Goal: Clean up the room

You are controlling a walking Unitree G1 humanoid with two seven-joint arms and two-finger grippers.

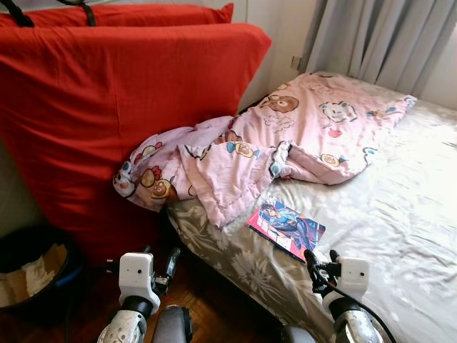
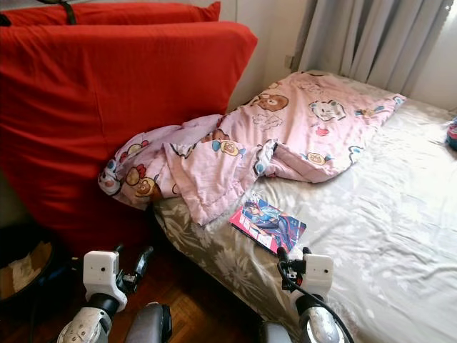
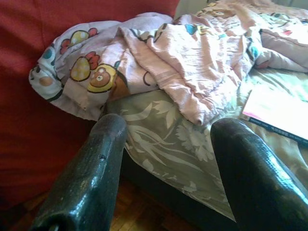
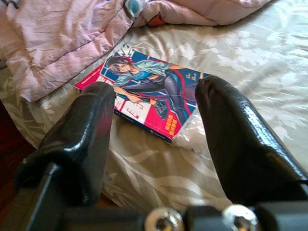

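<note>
A comic book [image 1: 285, 226] with a red and blue cover lies flat near the bed's front edge, just below the rumpled pink cartoon blanket [image 1: 271, 146]. My right gripper [image 1: 321, 263] hovers open close in front of the book [image 4: 149, 94], fingers [image 4: 82, 130] apart with nothing between them. My left gripper [image 1: 171, 263] stands open low beside the bed, above the wood floor, facing the blanket's hanging corner [image 3: 91, 72].
A large red mattress [image 1: 107, 107] leans upright on the left, against the bed [image 1: 400, 214] with its grey floral sheet. A dark bin [image 1: 36, 268] with cardboard inside sits at the lower left. Grey curtains [image 1: 385, 36] hang behind the bed.
</note>
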